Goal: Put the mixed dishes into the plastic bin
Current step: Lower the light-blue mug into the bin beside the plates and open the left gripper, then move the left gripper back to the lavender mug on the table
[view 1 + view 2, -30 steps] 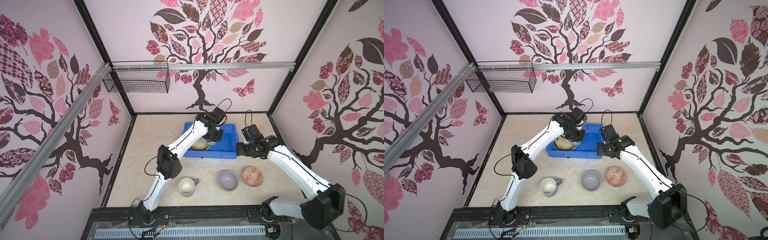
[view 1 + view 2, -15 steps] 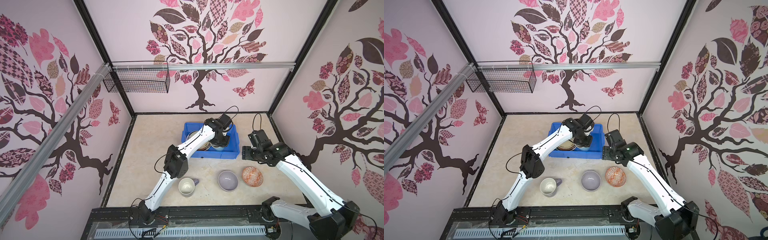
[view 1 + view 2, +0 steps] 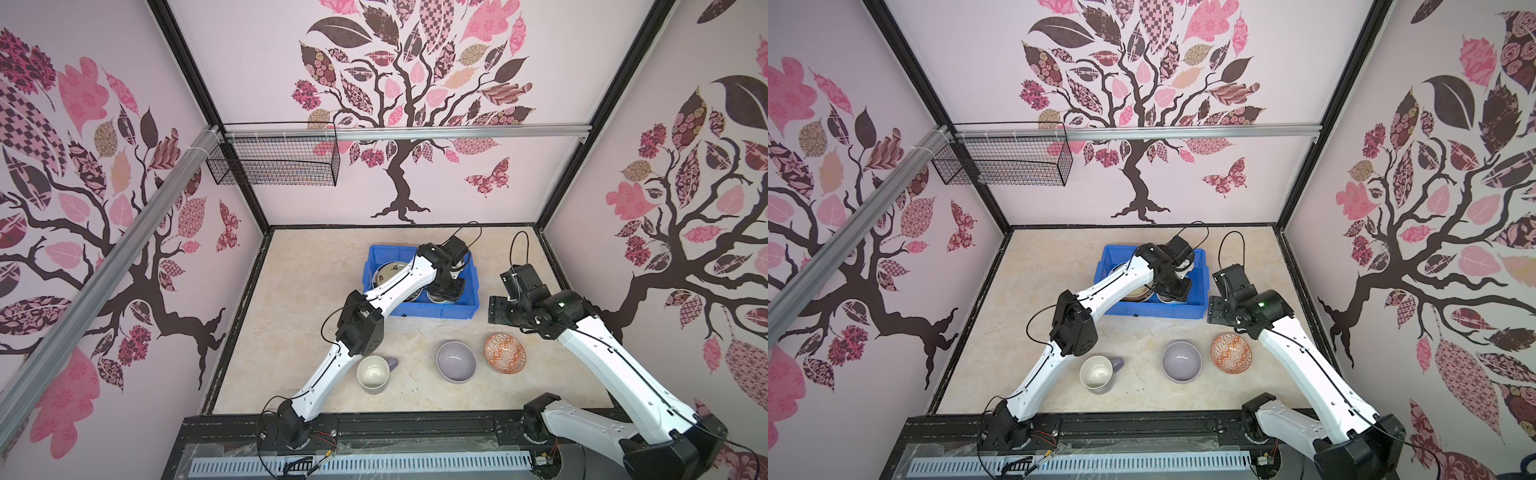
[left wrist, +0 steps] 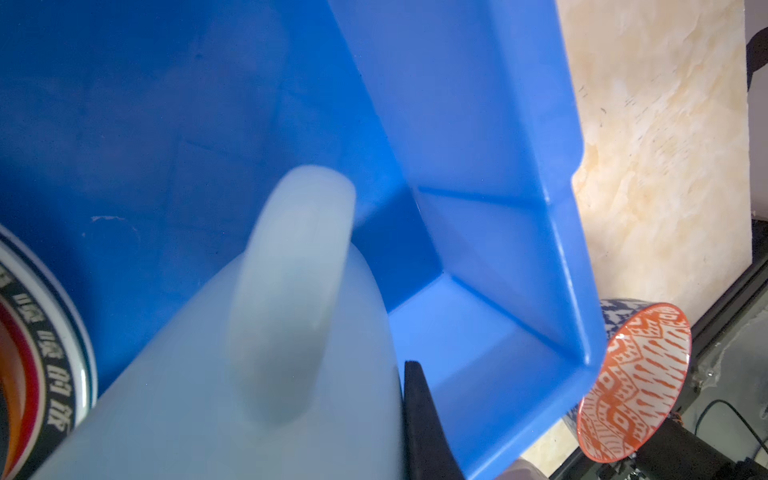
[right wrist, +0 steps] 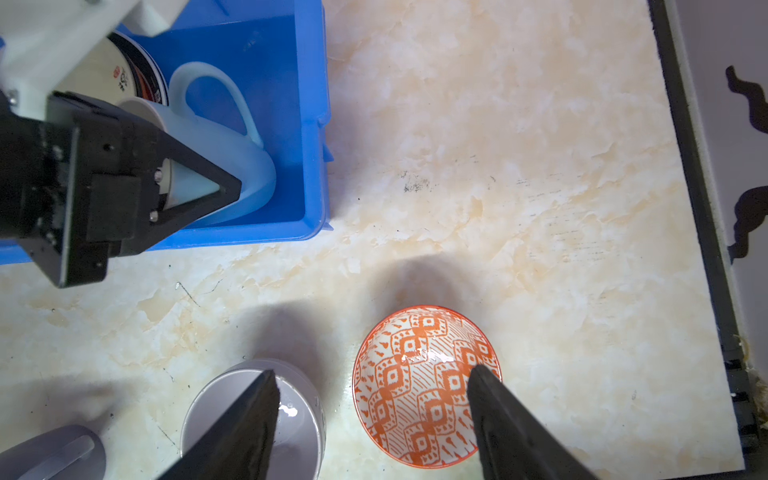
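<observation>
The blue plastic bin (image 3: 468, 309) stands at the back of the table with stacked plates (image 3: 388, 270) in its left half. My left gripper (image 3: 446, 291) is low inside the bin's right half, shut on the rim of a light-blue mug (image 5: 224, 153); one black finger (image 4: 424, 424) presses on the mug's wall (image 4: 208, 395). My right gripper (image 5: 374, 378) hangs open and empty above the table, over the gap between the lavender bowl (image 3: 456, 361) and the orange-white patterned bowl (image 3: 504, 350). A lavender mug (image 3: 372, 374) stands at the front left.
A black wire basket (image 3: 274, 162) hangs on the back-left wall under an aluminium rail. Black frame edges border the marble tabletop (image 3: 316, 291). The right arm's wrist stands close to the bin's right wall (image 5: 313, 124).
My left arm has carried the light-blue mug rightward and down into the bin's right half. My right gripper has drawn back from the bin, to the right and over the two bowls.
</observation>
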### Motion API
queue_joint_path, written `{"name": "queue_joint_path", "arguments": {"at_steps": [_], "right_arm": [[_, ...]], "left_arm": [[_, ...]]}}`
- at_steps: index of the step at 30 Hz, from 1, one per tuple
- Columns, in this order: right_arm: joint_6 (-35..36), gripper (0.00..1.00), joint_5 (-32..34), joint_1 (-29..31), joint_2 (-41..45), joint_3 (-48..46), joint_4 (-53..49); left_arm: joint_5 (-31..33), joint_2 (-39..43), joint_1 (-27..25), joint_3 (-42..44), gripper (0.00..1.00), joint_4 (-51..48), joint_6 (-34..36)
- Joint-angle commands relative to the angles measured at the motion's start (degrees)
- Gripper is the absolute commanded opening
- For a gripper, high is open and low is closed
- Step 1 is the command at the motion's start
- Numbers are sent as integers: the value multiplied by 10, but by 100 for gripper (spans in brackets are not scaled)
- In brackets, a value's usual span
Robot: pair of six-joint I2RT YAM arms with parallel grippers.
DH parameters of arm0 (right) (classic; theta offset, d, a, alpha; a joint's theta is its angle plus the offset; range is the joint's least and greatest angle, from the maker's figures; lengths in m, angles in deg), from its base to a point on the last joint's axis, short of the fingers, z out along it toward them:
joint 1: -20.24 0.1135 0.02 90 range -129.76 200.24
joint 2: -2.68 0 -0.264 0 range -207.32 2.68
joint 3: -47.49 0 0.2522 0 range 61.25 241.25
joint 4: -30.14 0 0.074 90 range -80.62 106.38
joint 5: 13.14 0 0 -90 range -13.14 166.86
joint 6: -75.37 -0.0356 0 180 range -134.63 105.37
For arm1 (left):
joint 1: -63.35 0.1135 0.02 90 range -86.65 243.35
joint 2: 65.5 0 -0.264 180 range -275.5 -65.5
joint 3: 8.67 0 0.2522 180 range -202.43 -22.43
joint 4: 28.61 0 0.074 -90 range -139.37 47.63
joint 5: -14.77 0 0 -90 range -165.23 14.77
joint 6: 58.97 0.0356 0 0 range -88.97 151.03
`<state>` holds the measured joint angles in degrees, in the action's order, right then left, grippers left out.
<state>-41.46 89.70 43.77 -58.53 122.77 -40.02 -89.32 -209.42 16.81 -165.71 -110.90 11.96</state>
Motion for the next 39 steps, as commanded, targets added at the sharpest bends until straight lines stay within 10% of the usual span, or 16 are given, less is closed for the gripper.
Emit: {"name": "queue_joint_path", "arguments": {"at_steps": [1, 30, 39], "right_arm": [[-3, 75, 12, -1, -1, 3, -13], [13, 82, 21, -2, -32, 52, -6], [17, 81, 18, -2, -63, 65, 23]], "left_arm": [[-24, -11, -2, -34, 13, 18, 2], [-30, 110, 16, -10, 76, 49, 25], [-29, 339, 127, 248, 84, 137, -29]]}}
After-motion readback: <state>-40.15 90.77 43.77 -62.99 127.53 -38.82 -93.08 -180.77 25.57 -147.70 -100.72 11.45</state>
